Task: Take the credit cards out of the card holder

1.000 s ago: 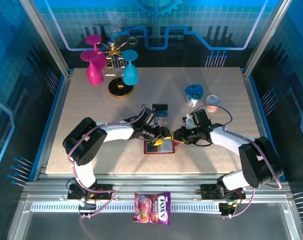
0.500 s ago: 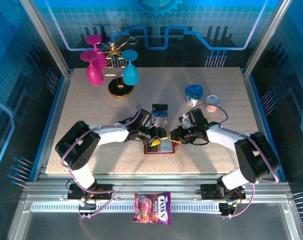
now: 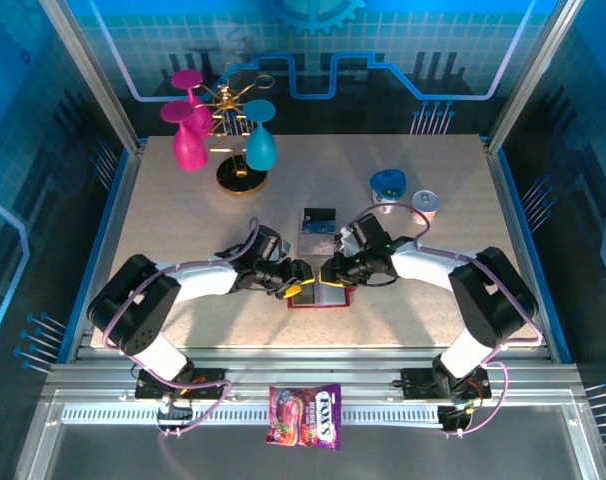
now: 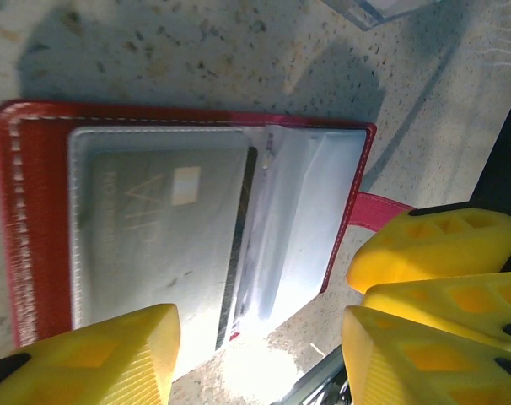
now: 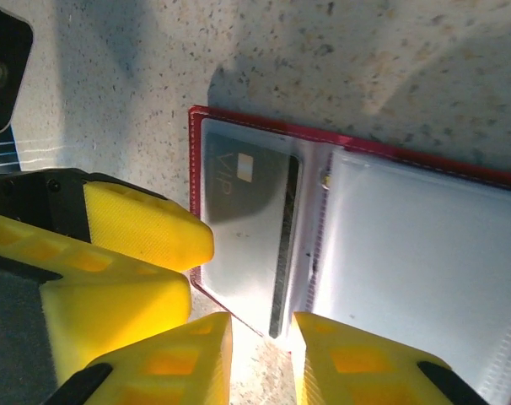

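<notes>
The card holder (image 3: 328, 298) lies open on the surface (image 3: 183, 250), a grey credit card (image 4: 163, 228) in its pocket, our left tool (image 4: 260, 337) spread astride it, we judge to steady it, and our right tool (image 5: 260, 333) narrowed at its edge, grip unclear to us.

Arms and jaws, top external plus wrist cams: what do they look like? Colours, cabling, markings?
Left arm and right arm match: white link covers between bulky black joint housings. A thin lilac cable loops along the outside of each. The jaws are bright yellow with recessed honeycomb-style pockets, on black mounts. No markings are legible.
</notes>
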`<state>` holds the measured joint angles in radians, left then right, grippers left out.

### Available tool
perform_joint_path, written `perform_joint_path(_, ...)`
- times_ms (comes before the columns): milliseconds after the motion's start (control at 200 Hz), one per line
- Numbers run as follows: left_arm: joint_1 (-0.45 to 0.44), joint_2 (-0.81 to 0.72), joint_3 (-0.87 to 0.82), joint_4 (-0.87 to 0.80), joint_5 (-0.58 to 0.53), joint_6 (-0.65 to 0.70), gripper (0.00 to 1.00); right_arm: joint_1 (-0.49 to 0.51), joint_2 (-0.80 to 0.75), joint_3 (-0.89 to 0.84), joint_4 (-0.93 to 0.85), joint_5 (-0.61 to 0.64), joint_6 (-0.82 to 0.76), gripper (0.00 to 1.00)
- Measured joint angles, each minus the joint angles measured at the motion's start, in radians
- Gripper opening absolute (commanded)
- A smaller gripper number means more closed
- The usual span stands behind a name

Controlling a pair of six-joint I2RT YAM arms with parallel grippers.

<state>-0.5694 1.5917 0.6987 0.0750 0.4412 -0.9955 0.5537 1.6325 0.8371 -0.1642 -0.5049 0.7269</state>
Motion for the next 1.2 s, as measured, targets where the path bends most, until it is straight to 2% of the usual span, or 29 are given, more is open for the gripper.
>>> perform_joint_path(390, 0.032, -0.018, -0.045, 0.011, 0.0, 0.002, 0.31, 0.059, 0.08, 0.097, -0.03, 0.027, 0.003, 0.22)
perform_joint_path(645, 0.036, -0.014, -0.048, 0.017, 0.001, 0.003, 0.22, 0.079, 0.134, 0.136, -0.072, 0.045, -0.005, 0.21)
perform_joint_path(1201, 0.037, 0.001, -0.05, 0.02, 0.002, 0.006, 0.21, 0.101, 0.171, 0.192, -0.142, 0.073, -0.035, 0.25)
